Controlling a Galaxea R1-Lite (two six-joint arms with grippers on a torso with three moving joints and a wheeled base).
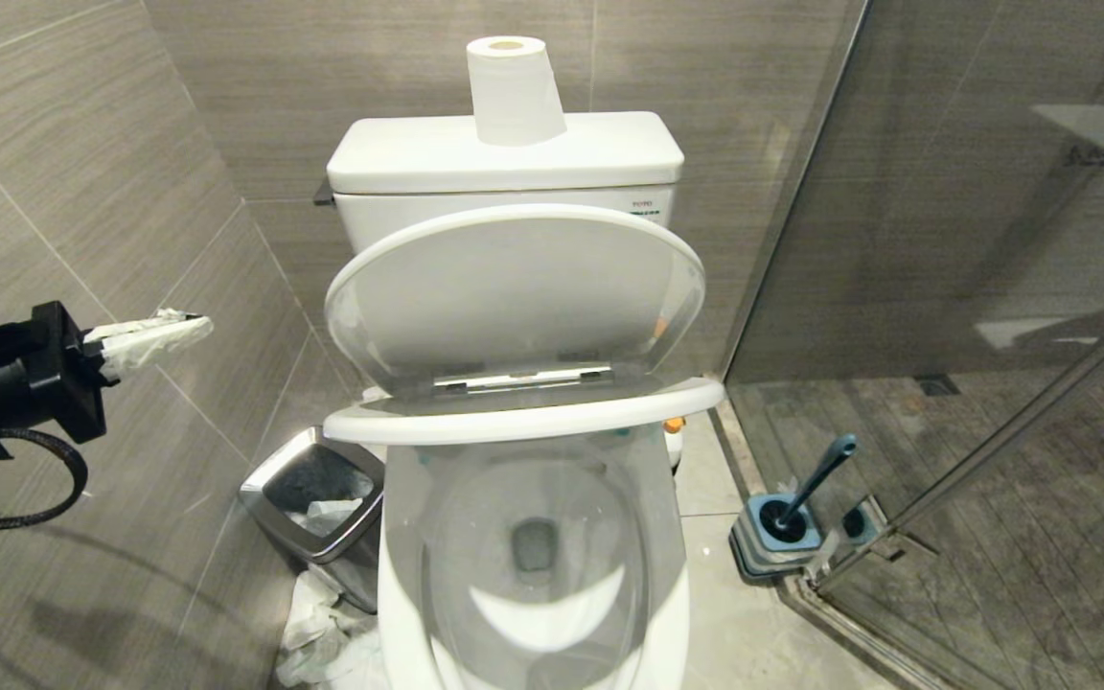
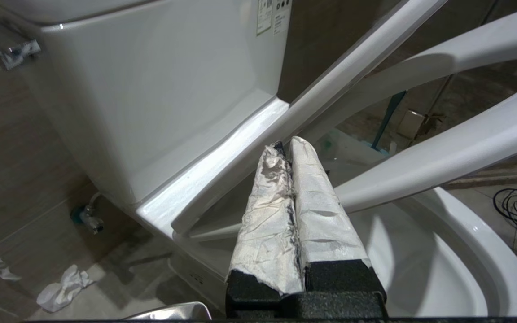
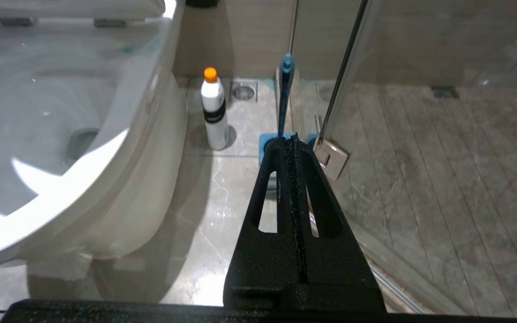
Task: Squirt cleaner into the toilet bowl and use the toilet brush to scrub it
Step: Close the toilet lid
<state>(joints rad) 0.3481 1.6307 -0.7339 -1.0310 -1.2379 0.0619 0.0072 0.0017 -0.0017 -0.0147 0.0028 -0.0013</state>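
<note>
The white toilet bowl (image 1: 399, 613) stands in the middle, with its seat (image 1: 523, 417) and lid (image 1: 514, 297) lifted. Small turquoise blots of cleaner (image 2: 328, 144) show near the hinge end of the rim. The toilet brush (image 1: 816, 484) stands in its grey-and-blue holder (image 1: 772, 537) on the floor to the bowl's right, by the glass door. My left gripper (image 1: 197, 326), its fingers wrapped in white paper, hangs shut and empty in the air left of the lid. My right gripper (image 3: 291, 139) is shut and empty, held above rim height to the bowl's right and pointing toward the brush (image 3: 284, 94).
A white bottle with an orange cap (image 3: 213, 112) stands on the floor between bowl and brush. A steel-rimmed bin (image 1: 317, 508) and crumpled tissue (image 1: 322, 632) lie left of the bowl. A paper roll (image 1: 514, 91) sits on the tank. The glass shower door (image 1: 945, 287) closes the right side.
</note>
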